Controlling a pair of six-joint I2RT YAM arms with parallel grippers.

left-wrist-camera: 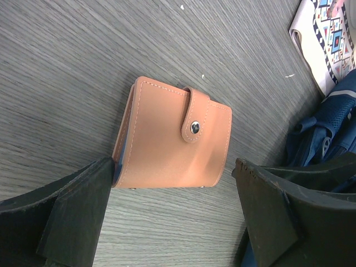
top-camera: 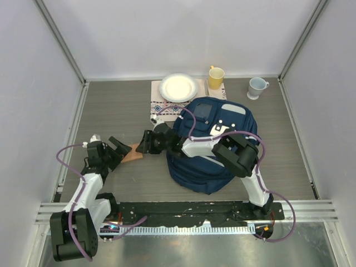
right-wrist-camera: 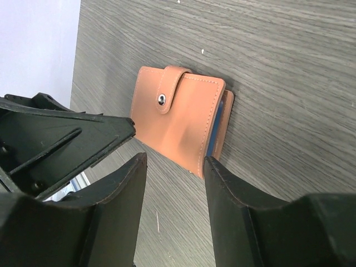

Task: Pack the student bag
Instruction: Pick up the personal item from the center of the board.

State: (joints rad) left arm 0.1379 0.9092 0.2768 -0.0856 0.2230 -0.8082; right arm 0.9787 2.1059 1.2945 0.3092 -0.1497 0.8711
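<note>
Beside the student bag [top-camera: 197,175] — a tan wallet [left-wrist-camera: 172,136], snapped shut.

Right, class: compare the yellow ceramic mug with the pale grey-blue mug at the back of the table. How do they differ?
The yellow ceramic mug stands at the patterned mat's corner; the pale grey-blue mug stands on the bare wooden table. The yellow mug's handle points toward the back wall, the pale mug's to the right. Both are upright, mouths up, behind the navy backpack.
</note>
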